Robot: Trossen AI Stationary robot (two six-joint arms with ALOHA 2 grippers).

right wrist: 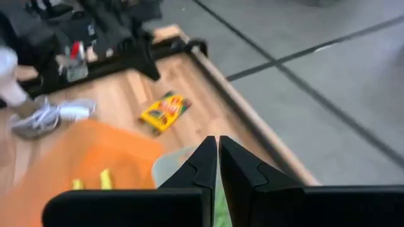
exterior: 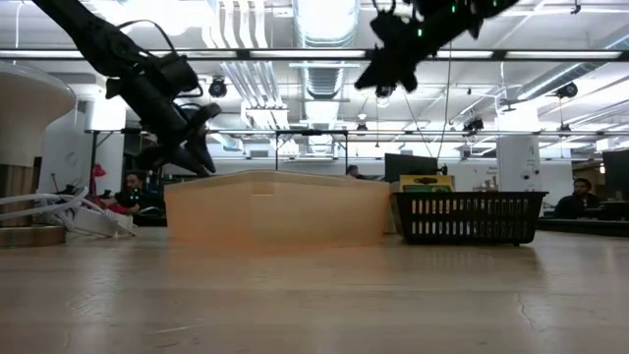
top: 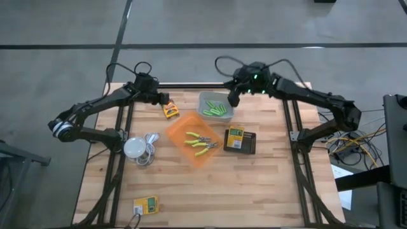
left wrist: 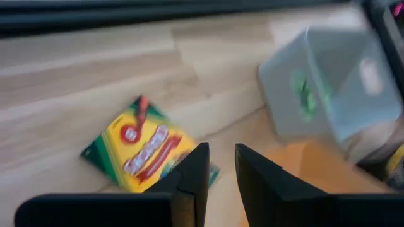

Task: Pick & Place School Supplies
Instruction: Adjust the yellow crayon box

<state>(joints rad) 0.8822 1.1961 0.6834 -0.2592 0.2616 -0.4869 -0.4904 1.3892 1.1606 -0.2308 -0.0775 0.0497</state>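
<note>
While both arms hover, bins hold supplies.
Grey bin (top: 216, 105): lime-green sticks (top: 217, 110). Orange bin (top: 194, 140): two pliers (top: 201, 142). Left gripper (top: 163, 100) narrow, empty; right gripper (top: 233, 98) closed, empty.

Three boxes (top: 170, 111), two pliers (top: 200, 140)

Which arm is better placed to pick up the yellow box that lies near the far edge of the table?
Probably the left. The left gripper hangs beside the yellow box, fingers slightly apart. The right gripper is over the grey bin, farther away.
</note>
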